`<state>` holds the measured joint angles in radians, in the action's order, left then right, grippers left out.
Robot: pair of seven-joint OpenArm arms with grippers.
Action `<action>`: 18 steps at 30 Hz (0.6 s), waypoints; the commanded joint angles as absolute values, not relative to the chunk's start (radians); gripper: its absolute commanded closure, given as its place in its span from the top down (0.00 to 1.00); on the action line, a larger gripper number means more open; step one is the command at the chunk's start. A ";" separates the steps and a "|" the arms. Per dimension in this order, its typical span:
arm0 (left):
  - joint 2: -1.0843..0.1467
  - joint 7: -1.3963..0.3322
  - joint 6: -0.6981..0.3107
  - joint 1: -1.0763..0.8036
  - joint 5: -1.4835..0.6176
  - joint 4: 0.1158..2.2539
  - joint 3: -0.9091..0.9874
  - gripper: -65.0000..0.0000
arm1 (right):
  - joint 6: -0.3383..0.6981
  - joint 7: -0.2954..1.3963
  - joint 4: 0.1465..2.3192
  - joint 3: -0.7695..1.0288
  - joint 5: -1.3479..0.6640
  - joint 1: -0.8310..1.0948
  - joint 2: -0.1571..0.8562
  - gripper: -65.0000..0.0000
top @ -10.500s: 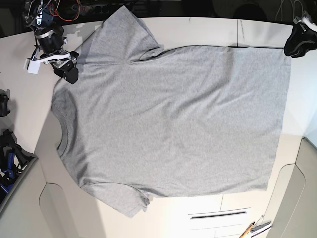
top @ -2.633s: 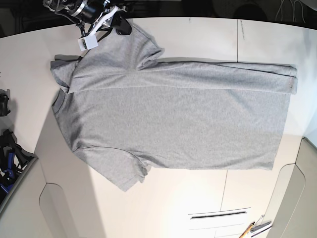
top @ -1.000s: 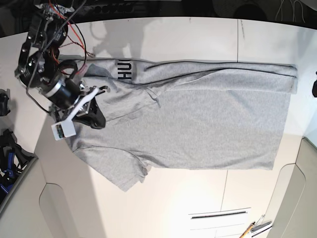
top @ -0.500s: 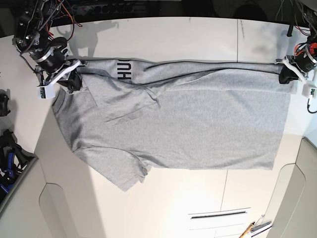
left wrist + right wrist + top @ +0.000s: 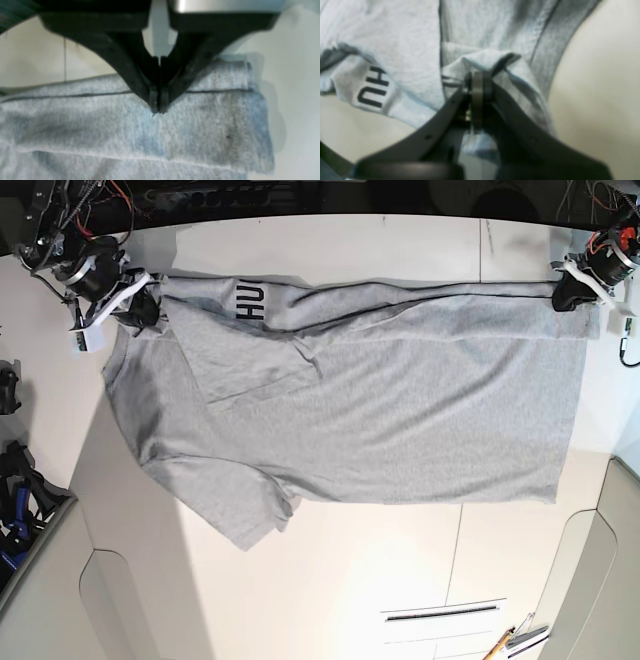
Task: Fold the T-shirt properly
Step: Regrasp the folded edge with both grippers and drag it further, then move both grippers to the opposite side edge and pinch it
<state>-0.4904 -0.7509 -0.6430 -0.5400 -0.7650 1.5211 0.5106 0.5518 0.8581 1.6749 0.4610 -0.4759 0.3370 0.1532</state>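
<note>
the left gripper [image 5: 157,110] has its jaws pressed together, their tips down on the folded hem corner of the t-shirt [image 5: 380,410]; whether a thin layer is nipped between them or they only press on top cannot be told from the left wrist view. the right gripper [image 5: 477,82] has its jaws pinching a bunched ridge of cloth near the shoulder, just beside the black lettering [image 5: 373,90].

outward from there, the shirt lies spread across the white bench [image 5: 350,580], its far long edge turned over into a narrow band running between the two grippers, one sleeve [image 5: 245,515] sticking out on the near side.

risks, as i judge them:
- if the left jaws hold nothing, or only the top layer, any lift or pull would leave that corner behind and the fold line would go slack and skew.
- the right jaws hold a crumpled pleat, not a flat edge; carrying it across could drag a wrinkle into the fold or let lower layers slip out.
- uneven pull between the two ends would slant the band, which already looks wider at the collar end.
- the loose near sleeve may bunch under the body if left untucked.
</note>
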 commanded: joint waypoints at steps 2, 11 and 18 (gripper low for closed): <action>-0.501 -0.822 -0.632 -0.585 -0.742 1.520 0.530 0.00 | 0.546 0.887 1.727 0.467 -0.456 0.368 0.167 0.00; -0.474 -0.881 -0.670 -0.696 -0.884 1.521 0.641 0.00 | 0.546 0.902 1.830 0.525 -0.456 0.452 0.166 0.00; -0.474 -0.887 -0.683 -0.709 -0.988 1.523 0.669 0.00 | 0.546 0.906 1.834 0.544 -0.523 0.452 0.166 0.00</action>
